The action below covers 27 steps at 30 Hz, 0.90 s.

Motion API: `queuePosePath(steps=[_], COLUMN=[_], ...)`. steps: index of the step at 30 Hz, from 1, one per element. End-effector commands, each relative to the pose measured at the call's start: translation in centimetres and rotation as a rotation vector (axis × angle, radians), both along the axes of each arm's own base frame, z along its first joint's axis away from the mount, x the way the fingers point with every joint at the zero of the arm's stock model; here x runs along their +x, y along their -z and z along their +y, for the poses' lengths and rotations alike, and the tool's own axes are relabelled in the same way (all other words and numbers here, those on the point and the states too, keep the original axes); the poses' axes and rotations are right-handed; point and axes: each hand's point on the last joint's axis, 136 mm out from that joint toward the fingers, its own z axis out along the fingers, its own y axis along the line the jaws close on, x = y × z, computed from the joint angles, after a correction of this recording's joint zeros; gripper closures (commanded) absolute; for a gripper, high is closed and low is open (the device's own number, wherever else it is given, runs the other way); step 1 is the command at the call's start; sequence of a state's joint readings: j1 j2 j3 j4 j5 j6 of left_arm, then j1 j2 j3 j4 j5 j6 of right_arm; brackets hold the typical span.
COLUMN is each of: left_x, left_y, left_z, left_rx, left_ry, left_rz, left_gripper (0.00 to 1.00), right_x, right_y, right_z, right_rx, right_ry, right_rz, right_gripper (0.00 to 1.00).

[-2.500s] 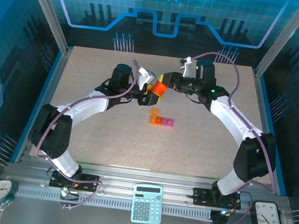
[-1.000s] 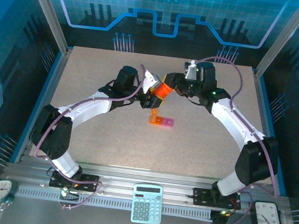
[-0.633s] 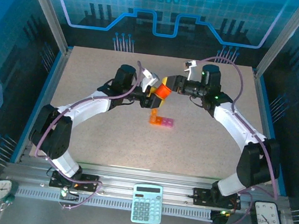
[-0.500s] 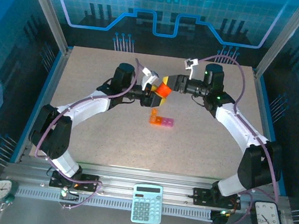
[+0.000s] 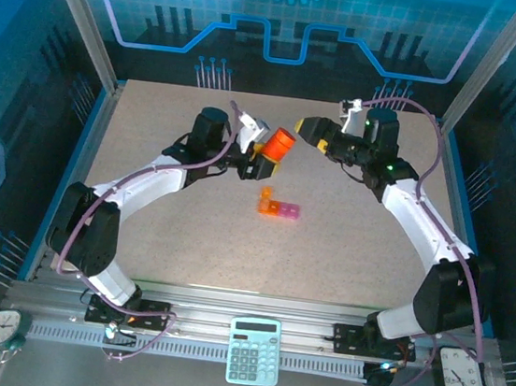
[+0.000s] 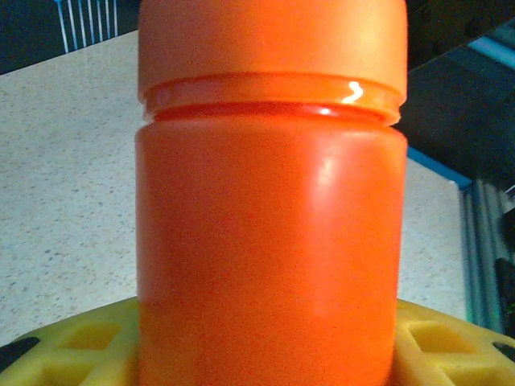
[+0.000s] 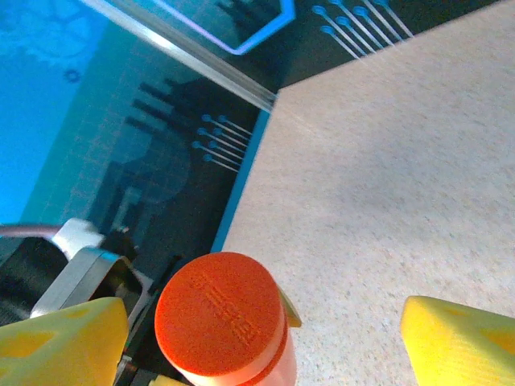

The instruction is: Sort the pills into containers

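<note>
Left claw (image 5: 267,155) pinches an orange bottle (image 5: 280,143) above the tabletop (image 5: 187,231). Right claw (image 5: 307,128) hangs spread near its cap (image 7: 217,310), whose raised lettering is too blurred to read.

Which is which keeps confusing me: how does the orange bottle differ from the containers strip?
The orange bottle is one round capped cylinder; the containers are a strip of joined square compartments. The bottle is all orange; the containers are orange and pink. The bottle is held off the table in the jaws of the left gripper; the containers lie on it, untouched. Both are partly orange.
</note>
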State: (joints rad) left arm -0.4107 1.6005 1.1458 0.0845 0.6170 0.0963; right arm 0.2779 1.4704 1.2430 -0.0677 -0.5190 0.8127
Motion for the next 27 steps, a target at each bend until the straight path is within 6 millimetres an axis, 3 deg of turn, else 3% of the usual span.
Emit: queuePosePath(steps=[1, 9, 15, 22, 27], left_x=[-0.1, -0.2, -0.4, -0.3, -0.3], left_y=[-1.1, -0.9, -0.6, -0.7, -1.3], left_z=[-0.3, -1.3, -1.6, -1.6, -1.6], left_rx=[0.056, 0.076, 0.083, 0.08, 0.038], left_ry=[0.004, 0.027, 0.034, 0.03, 0.033], left_rz=[-0.094, -0.1, -0.095, -0.092, -0.07], left_gripper=[0.85, 0.85, 0.85, 0.86, 0.87], right_x=[0.1, 0.0, -0.3, -0.6, -0.5], right_y=[1.1, 2.4, 3.1, 3.2, 2.8], right_z=[0.0, 2.3, 3.9, 3.8, 3.2], right_rx=[-0.035, -0.061, -0.069, -0.081, -0.066], right_ry=[0.057, 0.012, -0.028, -0.036, -0.055], right_rz=[0.11, 0.142, 0.149, 0.13, 0.064], right_gripper=[0.1, 0.11, 0.17, 0.51, 0.58])
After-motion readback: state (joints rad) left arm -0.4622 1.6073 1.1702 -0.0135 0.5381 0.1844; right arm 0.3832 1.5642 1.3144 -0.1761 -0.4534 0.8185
